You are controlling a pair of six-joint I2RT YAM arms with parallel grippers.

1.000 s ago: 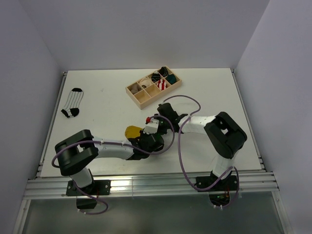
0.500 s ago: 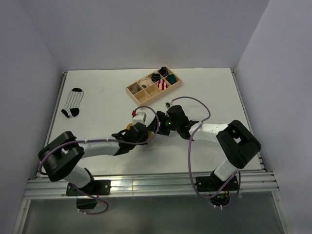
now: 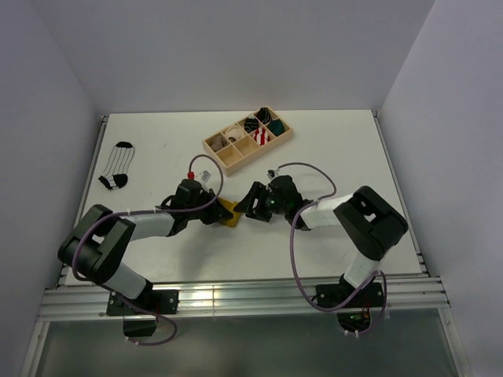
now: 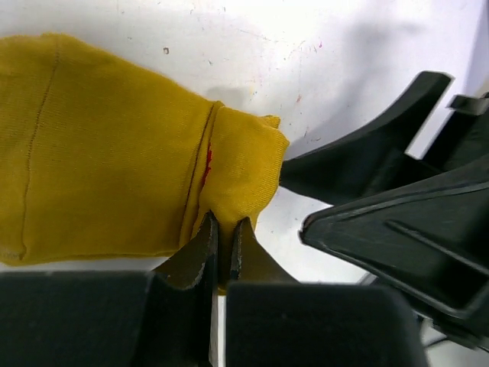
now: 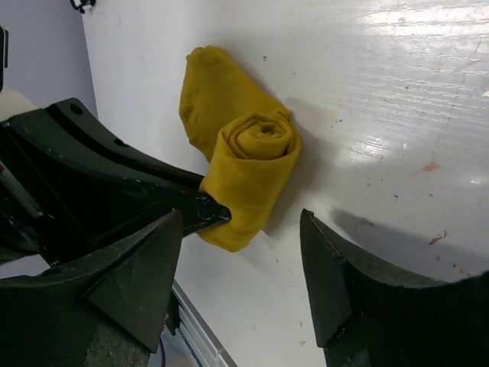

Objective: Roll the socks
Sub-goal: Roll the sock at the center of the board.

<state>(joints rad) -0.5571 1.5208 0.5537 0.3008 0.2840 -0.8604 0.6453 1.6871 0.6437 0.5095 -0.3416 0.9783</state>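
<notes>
Lying near the middle of the table (image 3: 338, 157), the yellow sock (image 5: 252, 153) is rolled from one end into a tight coil, with a flat tail unrolled behind it. The left gripper (image 4: 221, 245) is clenched on the coil's lower edge, its two fingers nearly together with a fold of yellow cloth between them. A thin red line shows in the crease beside the coil. The right gripper (image 5: 241, 220) faces it from the other side, fingers spread wide, with the coil lying just beyond the gap. One fingertip comes very close to the roll in the left wrist view, but contact cannot be judged. It holds nothing.

The striped sock (image 3: 118, 166) lies flat near the left edge, well apart from both arms. A wooden tray (image 3: 260, 152) with small compartments sits at the back, holding rolled bundles, one red and white.

The table is white and glossy, flecked with small red and dark specks. Pale grey walls (image 3: 236, 55) close it in on three sides, and a metal rail (image 3: 236, 294) runs along the near edge. Purple cables (image 3: 292, 251) loop over both arms.
</notes>
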